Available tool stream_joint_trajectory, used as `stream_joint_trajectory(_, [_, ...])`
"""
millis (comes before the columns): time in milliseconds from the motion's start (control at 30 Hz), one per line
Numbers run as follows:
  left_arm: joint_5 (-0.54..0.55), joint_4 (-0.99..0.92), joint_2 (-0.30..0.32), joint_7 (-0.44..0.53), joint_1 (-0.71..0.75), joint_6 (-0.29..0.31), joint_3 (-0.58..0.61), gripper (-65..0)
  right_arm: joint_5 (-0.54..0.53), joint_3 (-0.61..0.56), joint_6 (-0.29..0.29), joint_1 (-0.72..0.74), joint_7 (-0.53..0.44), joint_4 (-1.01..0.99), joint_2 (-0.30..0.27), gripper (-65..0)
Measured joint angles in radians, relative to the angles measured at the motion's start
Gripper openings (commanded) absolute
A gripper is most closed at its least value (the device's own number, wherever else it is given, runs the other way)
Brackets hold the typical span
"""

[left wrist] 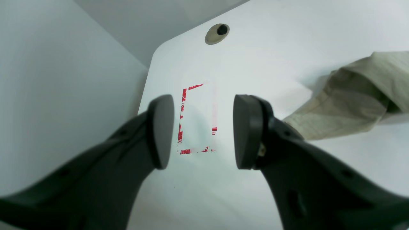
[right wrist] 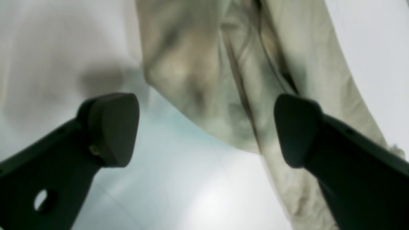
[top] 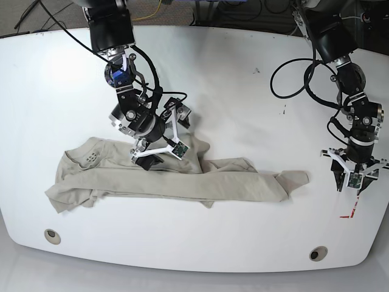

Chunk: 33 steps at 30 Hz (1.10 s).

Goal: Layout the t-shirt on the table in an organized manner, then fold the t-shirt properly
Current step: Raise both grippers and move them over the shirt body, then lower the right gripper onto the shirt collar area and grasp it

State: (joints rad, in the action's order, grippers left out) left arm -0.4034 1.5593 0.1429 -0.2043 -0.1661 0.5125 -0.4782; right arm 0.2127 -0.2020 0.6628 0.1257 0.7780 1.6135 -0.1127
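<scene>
Here the wrinkled khaki cotton t-shirt lies bunched across the glossy white table; the right gripper gapes empty above it, the left gripper part-open, empty, over bare tabletop beside the table's edge.

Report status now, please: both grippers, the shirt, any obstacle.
Left gripper open, empty. Right gripper open over shirt. Shirt crumpled on table. No obstacle seen.

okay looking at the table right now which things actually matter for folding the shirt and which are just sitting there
Part of the job:
t-shirt, lying crumpled in a long strip
table
left gripper, open, hovering beside the shirt's end
right gripper, open over the shirt

Just there:
red tape outline
two round holes, one near each front corner
cables on the arms
</scene>
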Motion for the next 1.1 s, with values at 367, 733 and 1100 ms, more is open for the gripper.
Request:
stream_joint_trajectory(367, [0.0, 0.0, 0.001, 0.0, 0.002, 0.001, -0.002, -36.6, 0.011, 0.005, -0.001, 0.021, -0.102, -0.114, 0.004, -15.1])
stream_joint_trajectory(733, [0.0, 0.0, 0.0, 0.0, 0.002, 0.001, 0.0, -36.6, 0.008, 0.005, -0.004, 0.027, -0.169, -0.19, 0.003, -27.7])
stream_joint_trajectory(1100, [0.0, 0.0, 0.0, 0.0, 0.002, 0.001, 0.0, -36.6, 0.009, 0.005, -0.005, 0.04, -0.164, -0.198, 0.004, -64.2])
